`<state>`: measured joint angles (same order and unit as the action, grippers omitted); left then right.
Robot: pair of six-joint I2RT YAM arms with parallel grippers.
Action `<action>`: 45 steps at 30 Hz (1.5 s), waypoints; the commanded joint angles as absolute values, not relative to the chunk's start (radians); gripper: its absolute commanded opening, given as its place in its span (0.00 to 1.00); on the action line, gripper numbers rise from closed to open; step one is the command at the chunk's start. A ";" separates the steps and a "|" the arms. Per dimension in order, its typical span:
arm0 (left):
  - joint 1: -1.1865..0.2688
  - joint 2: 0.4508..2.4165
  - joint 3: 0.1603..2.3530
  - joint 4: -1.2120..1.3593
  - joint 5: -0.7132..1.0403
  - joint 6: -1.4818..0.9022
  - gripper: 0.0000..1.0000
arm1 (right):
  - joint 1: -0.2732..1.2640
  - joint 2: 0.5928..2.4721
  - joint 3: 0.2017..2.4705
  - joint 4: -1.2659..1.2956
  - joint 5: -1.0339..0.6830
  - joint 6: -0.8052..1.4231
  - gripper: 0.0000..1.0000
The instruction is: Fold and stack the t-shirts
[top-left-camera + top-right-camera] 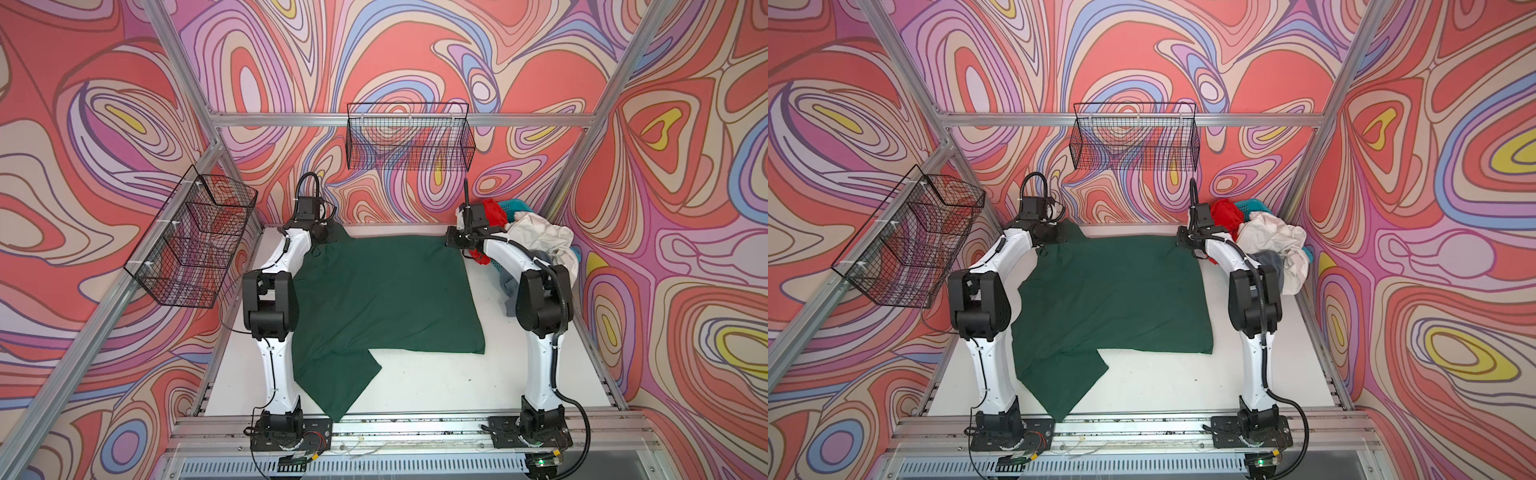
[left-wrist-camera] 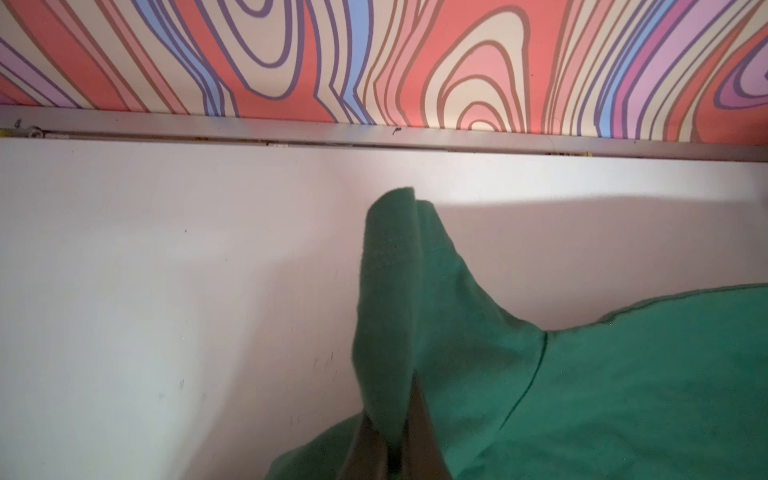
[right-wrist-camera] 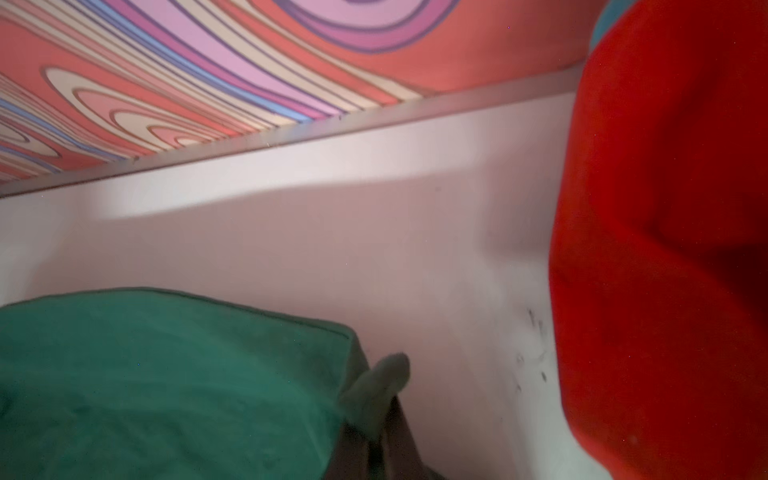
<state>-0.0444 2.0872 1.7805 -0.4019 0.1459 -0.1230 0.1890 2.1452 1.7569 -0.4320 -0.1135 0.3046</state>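
"Green shirt (image 1: 382, 299) is the only one spread on the desk (image 1: 436, 382), then?" the first asks.

"Yes. It lies flat across the middle, with no finished fold that one can judge. The red shirt (image 1: 492, 212), the off-white shirt (image 1: 544, 243) and the grey-blue shirt (image 1: 509, 286) are heaped in and over the turquoise basket (image 1: 508, 205) at the far right corner. So the task looks barely begun: every fold and the whole stack are to come."

"And the hands?"

"The left hand (image 2: 390, 440) is clenched on a pinch of the far left corner, the right hand (image 3: 376, 440) on the far right corner (a small tuft pokes out past its fingers). Both are raised above the desk at the back edge."

"Room to work?"

"The far hem lies near the back rail, so there is little room beyond it. The red shirt hangs just beside the right hand and could snag. Bare desk lies open at the near right. At the near left a green flap reaches almost to the front rail, beside the left arm. Drawing the corners forward looks the freest path."
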 commanded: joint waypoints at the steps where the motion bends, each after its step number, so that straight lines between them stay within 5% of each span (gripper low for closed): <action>1: -0.046 2.008 1.661 -0.221 0.151 -0.120 0.00 | 0.183 2.048 1.666 -0.375 -0.133 0.289 0.00; 16: -0.100 1.731 1.140 0.116 0.002 -0.082 0.00 | 0.183 1.890 1.409 -0.308 -0.191 0.294 0.00; 26: -0.164 1.656 0.992 0.157 -0.085 -0.100 0.00 | 0.183 1.805 1.253 -0.266 -0.208 0.306 0.00; 27: -0.167 1.646 0.975 0.160 -0.086 -0.116 0.05 | 0.183 1.797 1.235 -0.259 -0.209 0.308 0.00; 30: -0.184 1.611 0.938 0.141 -0.134 -0.189 0.40 | 0.183 1.792 1.202 -0.251 -0.205 0.310 0.00; 35: -0.190 1.533 0.959 -0.050 -0.317 -0.410 0.64 | 0.183 1.807 1.185 -0.240 -0.212 0.323 0.00; 39: -0.177 1.577 1.106 -0.389 -0.419 -0.556 0.71 | 0.183 1.804 1.168 -0.229 -0.208 0.331 0.00; 45: -0.041 1.660 1.156 -0.505 -0.201 -0.668 0.65 | 0.183 1.805 1.161 -0.233 -0.217 0.326 0.00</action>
<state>-0.0998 1.6249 1.1790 -0.3599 -0.2817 -0.5549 0.1883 1.8191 1.1732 -0.2462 -0.2062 0.3267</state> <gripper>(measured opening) 0.671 0.049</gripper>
